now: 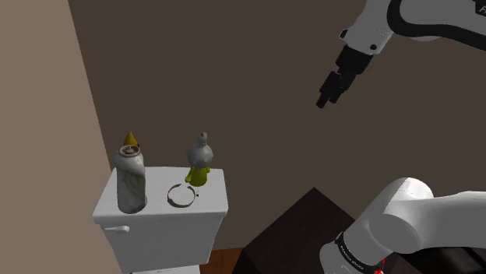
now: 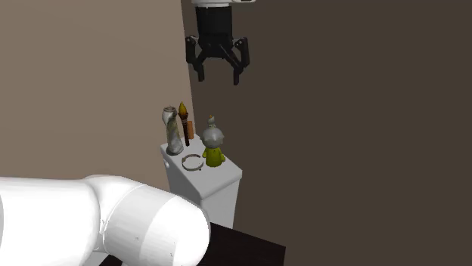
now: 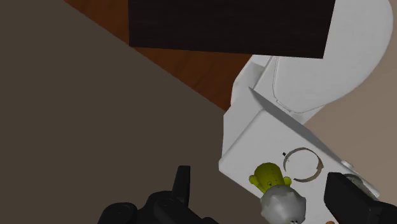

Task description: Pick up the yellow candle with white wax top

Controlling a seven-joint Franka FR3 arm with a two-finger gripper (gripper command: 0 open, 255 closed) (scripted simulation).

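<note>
On the toilet tank lid [image 1: 220, 204], close to its back edge and toward the end at the shoulder view's right, stands the candle [image 1: 200, 165]: a yellow-green body, upright, under a rounder pale grey-white top. A thin ring [image 1: 181, 194] lies flat just in front of it, toward the lid's front edge, near the candle's foot but seemingly not touching it. At the far end of the lid stand a marbled grey bottle [image 1: 131, 180] and, behind it, a brown stick with a yellow cone tip [image 2: 182, 121], both well apart from the candle. The gripper [image 2: 219, 75] hangs higher than the tank but well off to its right in the shoulder view, with its fingers spread wide and nothing between them; in the wrist view the candle sits roughly between the two finger lines, far below. The step in hand looks like the approach. It would go best as a move across to the candle, then a straight descent with the jaws kept wide, centred over the pale top, closing only once the pads are level with it or the body beneath. The dark wall [image 1: 257, 93] rises right behind the back edge, so room is scarce there. The open space lies along the lid's length and above, which favours fingers set lengthwise, clear of wall and ring.
</note>
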